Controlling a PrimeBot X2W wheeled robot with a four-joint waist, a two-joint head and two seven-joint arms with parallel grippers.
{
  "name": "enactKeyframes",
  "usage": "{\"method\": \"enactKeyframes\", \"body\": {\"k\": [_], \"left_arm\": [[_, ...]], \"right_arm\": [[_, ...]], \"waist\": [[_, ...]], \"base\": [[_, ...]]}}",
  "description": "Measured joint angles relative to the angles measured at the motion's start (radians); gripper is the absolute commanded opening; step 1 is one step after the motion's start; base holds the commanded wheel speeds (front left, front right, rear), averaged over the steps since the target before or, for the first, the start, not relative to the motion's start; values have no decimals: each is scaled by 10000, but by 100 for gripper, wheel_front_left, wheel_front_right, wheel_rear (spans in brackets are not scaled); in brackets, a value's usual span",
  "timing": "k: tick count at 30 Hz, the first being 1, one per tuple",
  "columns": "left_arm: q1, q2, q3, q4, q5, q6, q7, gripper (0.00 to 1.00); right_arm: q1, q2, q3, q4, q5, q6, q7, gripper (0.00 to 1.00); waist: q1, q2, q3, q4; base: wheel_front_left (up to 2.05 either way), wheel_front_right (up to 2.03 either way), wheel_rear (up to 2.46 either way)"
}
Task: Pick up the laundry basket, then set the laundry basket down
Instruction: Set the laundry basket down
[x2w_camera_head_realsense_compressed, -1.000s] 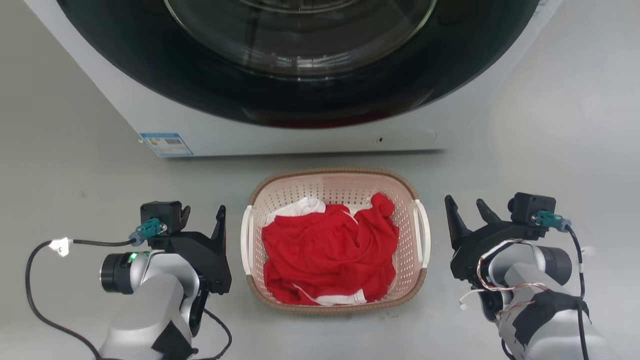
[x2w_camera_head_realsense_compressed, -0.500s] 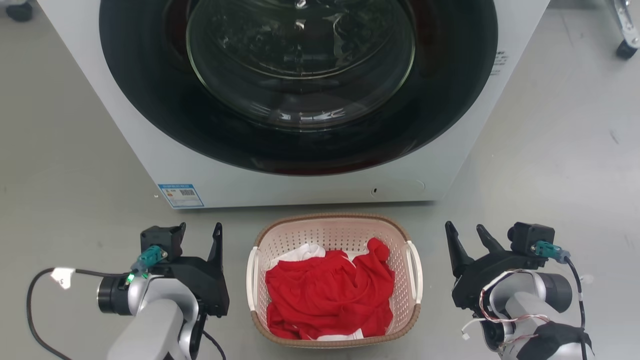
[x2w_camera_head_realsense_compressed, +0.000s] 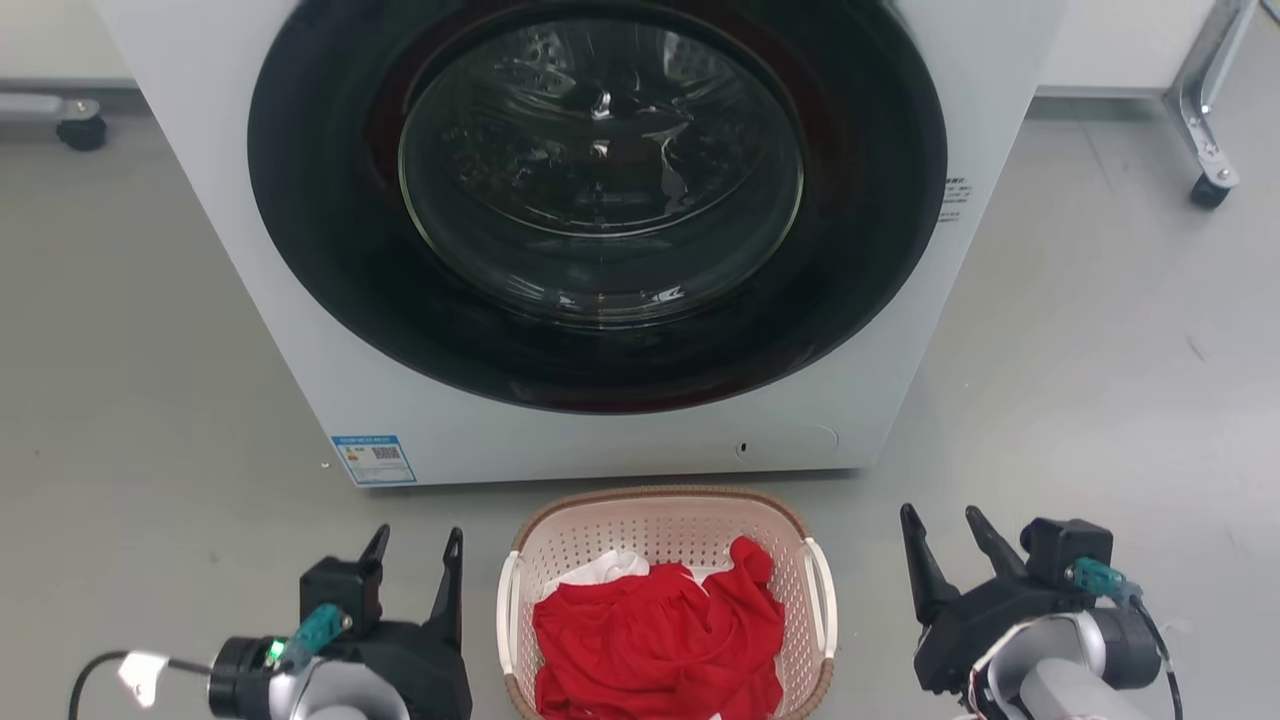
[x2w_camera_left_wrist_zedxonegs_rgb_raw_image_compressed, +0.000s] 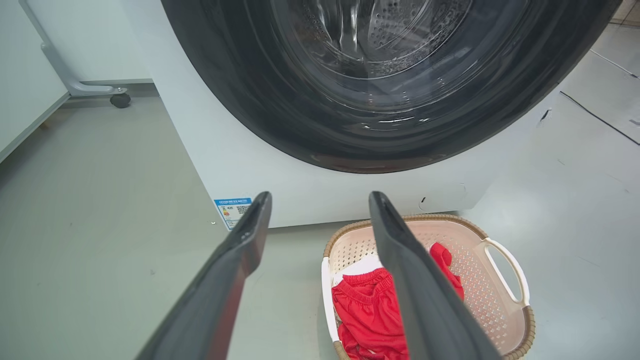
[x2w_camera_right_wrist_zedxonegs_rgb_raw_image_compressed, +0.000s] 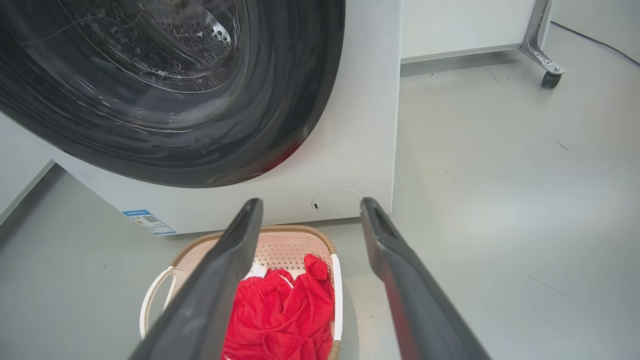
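The laundry basket (x2w_camera_head_realsense_compressed: 660, 522) stands on the grey floor just in front of the washing machine, cream with a brown rim and white side handles. Red and white clothes (x2w_camera_head_realsense_compressed: 655, 640) fill it. My left gripper (x2w_camera_head_realsense_compressed: 415, 548) is open, a short way left of the basket's left handle (x2w_camera_head_realsense_compressed: 511, 610). On the other side, my right gripper (x2w_camera_head_realsense_compressed: 942, 530) is open and stands apart from the right handle (x2w_camera_head_realsense_compressed: 826, 595). The left wrist view has the basket (x2w_camera_left_wrist_zedxonegs_rgb_raw_image_compressed: 470, 260) at lower right, past its open fingers (x2w_camera_left_wrist_zedxonegs_rgb_raw_image_compressed: 250, 235). The basket (x2w_camera_right_wrist_zedxonegs_rgb_raw_image_compressed: 285, 247) sits lower left in the right wrist view.
A white front-loading washing machine (x2w_camera_head_realsense_compressed: 590, 440) with a big dark glass door (x2w_camera_head_realsense_compressed: 600, 180) rises right behind the basket. Caster legs of frames stand at the far left (x2w_camera_head_realsense_compressed: 80, 130) and far right (x2w_camera_head_realsense_compressed: 1208, 190). Bare grey floor lies on both sides.
The head camera has tilted up: basket and both grippers now sit lower in the picture, more of the machine shows. Both grippers stay open beside the basket.
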Motion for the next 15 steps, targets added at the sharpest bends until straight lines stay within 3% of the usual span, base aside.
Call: {"method": "enactKeyframes", "body": {"k": [15], "left_arm": [[2764,314,602,-3149,890,192,0,100]], "right_arm": [[2395,-558,-627,-2681,-876,-506,0,100]], "waist": [[0,1,-915,0]], "base": [[0,0,0]]}}
